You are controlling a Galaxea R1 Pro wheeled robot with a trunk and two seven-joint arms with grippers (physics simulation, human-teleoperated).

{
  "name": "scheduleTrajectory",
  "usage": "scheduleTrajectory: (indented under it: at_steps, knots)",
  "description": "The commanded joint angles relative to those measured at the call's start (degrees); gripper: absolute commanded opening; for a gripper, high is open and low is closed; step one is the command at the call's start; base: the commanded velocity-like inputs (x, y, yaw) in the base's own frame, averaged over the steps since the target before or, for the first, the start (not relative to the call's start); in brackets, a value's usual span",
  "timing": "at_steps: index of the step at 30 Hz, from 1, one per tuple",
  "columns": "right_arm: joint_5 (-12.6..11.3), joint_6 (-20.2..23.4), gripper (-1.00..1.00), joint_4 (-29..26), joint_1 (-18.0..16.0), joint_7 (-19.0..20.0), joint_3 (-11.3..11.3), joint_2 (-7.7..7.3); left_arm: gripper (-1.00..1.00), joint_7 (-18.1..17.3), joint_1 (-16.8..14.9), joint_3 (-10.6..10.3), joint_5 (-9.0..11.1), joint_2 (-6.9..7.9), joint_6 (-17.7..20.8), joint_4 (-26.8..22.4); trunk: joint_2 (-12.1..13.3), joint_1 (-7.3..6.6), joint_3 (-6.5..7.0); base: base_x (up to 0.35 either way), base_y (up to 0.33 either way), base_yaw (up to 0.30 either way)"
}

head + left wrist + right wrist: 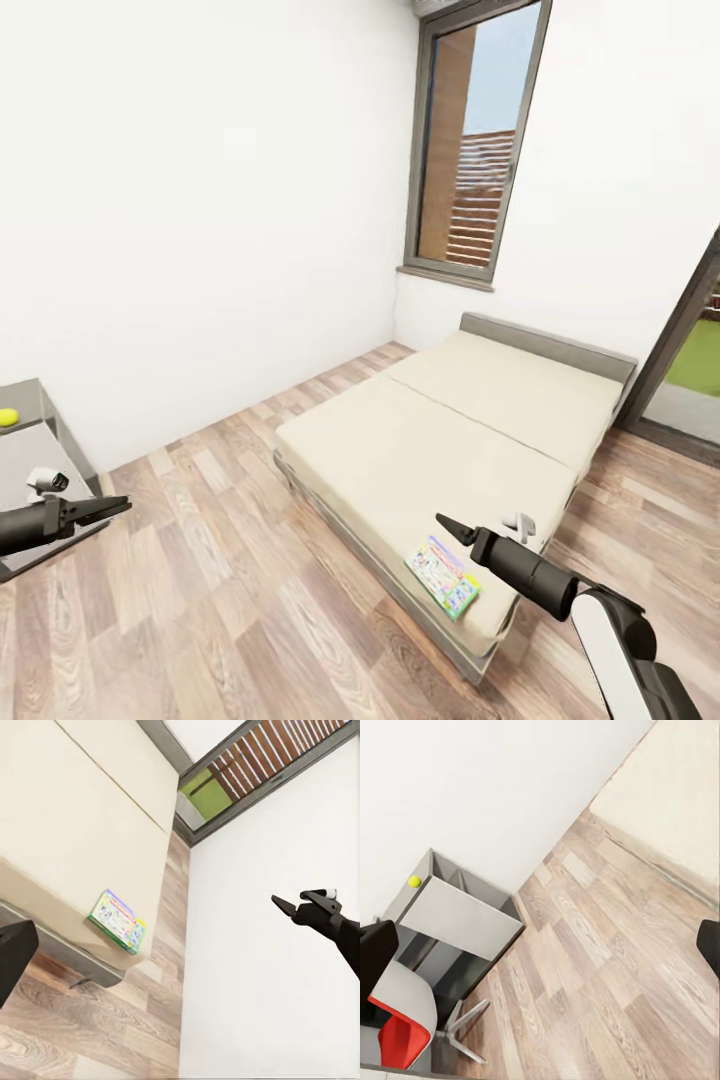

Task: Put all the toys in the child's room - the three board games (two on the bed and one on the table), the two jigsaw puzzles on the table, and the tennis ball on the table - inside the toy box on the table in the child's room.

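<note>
One board game (443, 577), a flat box with a busy colourful cover, lies on the near corner of the bed (470, 430); it also appears in the left wrist view (118, 919). My right gripper (442, 523) hovers in the air well short of it, open and empty, and the left wrist view catches it too (277, 901). The tennis ball (8, 417) rests on the table (30, 455) at far left, and the right wrist view shows the ball (415, 881) near the table's (457, 916) wall-side end. My left gripper (120, 506) is open in the air in front of me, holding nothing.
Wood plank floor (230, 560) lies between table and bed. A red and white chair (401, 1020) stands by the table. A grey-framed window (475, 140) is behind the bed, and a glass door (690, 370) opens at the right.
</note>
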Motion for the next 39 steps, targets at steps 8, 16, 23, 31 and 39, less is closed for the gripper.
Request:
scheduleTrajectory:
  at_steps: [8, 16, 23, 31, 39]
  knots:
    - [-0.07, 0.38, 1.0, -0.01, -0.09, 0.14, -0.29, -0.01, 1.0, -0.21, -0.02, -0.06, -0.01, 0.02, 0.61, -0.02, -0.12, 0.04, 0.09, 0.0, 0.0, -0.28]
    - [-0.06, 0.38, 1.0, -0.05, -0.09, 0.2, -0.34, -0.08, 1.0, -0.21, -0.02, -0.03, 0.0, 0.02, 0.61, -0.02, -0.12, 0.04, 0.33, 0.0, 0.0, -0.28]
    - [-0.11, 0.38, 1.0, -0.07, -0.08, 0.29, -0.73, -0.1, 1.0, -0.21, -0.02, -0.03, -0.01, 0.02, 0.61, -0.02, -0.12, 0.04, 0.56, 0.0, 0.0, -0.28]
    - [-0.14, 0.45, 1.0, -0.05, -0.09, 0.31, -1.32, -0.09, 1.0, -0.21, -0.02, -0.02, -0.04, 0.02, 0.61, -0.02, -0.12, 0.04, 0.84, 0.0, 0.0, -0.28]
    - [-0.15, 0.4, 1.0, -0.02, -0.09, 0.21, -1.41, -0.06, 1.0, -0.21, -0.02, -0.05, -0.05, 0.02, 0.61, -0.02, -0.12, 0.04, 1.12, 0.0, 0.0, -0.28]
